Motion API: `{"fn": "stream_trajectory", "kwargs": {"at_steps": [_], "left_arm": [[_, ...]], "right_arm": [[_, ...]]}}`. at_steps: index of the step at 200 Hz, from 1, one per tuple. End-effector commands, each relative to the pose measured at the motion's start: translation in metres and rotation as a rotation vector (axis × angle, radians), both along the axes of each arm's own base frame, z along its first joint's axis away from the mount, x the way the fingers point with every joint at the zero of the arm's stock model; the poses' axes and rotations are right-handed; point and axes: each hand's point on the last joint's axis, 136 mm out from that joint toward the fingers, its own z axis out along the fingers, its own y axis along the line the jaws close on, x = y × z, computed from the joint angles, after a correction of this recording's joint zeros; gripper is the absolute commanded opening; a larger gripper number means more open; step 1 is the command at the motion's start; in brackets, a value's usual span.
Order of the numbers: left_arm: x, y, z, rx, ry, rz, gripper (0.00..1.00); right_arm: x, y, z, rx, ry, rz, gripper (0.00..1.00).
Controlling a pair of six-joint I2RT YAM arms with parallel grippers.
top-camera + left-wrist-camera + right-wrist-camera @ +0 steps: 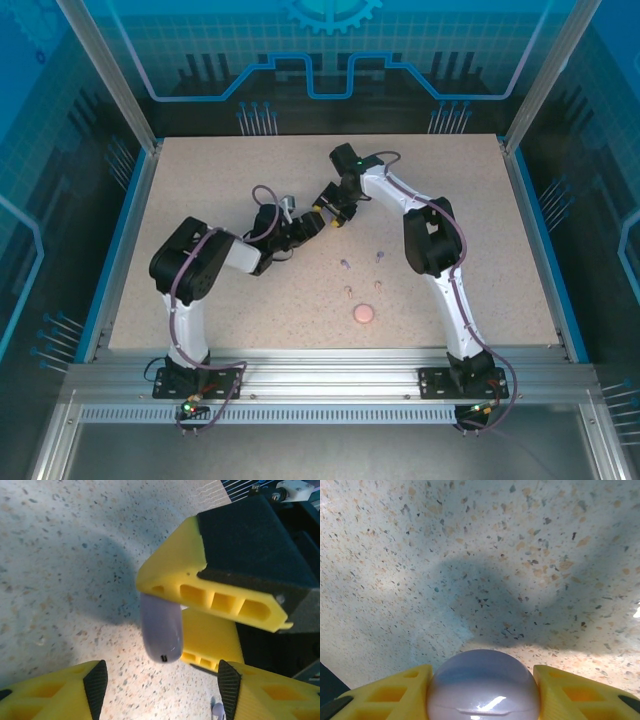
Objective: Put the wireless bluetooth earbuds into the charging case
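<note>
Speckled surface (pixel 200 200) carries four tiny earbuds (pixel 345 263), light and slick, best pinched by the stem; right end effector (pixel 482 672) clamps the glossy purple case (pixel 482 692), left end effector (pixel 161 680) part-open, empty

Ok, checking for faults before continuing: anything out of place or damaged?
Nothing looks damaged. Four earbuds lie loose on the table, the purple case sits pinched in the right claw, apparently shut.

Case partly hidden
The charging case (pixel 161 635) was covered above by a yellow finger (pixel 200 587); the earbuds (pixel 346 264) were barely resolved.
</note>
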Motion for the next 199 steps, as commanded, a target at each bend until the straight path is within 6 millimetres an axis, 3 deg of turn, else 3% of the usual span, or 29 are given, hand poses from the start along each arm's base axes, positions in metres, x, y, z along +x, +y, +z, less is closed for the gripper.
{"fn": "stream_trajectory", "kwargs": {"at_steps": [1,94,173,188,199], "left_arm": [[0.01,-0.009,0.004,0.0,-0.037,0.003,0.61],[0.022,-0.015,-0.004,0.007,-0.023,0.017,0.47],[0.025,-0.016,-0.01,0.009,-0.012,0.02,0.22],[0.024,-0.017,-0.01,0.007,-0.009,0.017,0.18],[0.024,-0.017,-0.009,0.005,-0.008,0.015,0.17]], "right_arm": [[-0.004,0.007,0.016,0.041,-0.004,0.003,0.5],[-0.007,0.008,0.012,0.059,0.004,0.008,0.49],[-0.006,0.006,0.013,0.067,-0.002,0.005,0.49],[-0.005,0.007,0.015,0.075,-0.004,0.005,0.51],[-0.003,0.008,0.019,0.085,-0.016,0.005,0.58]]}}
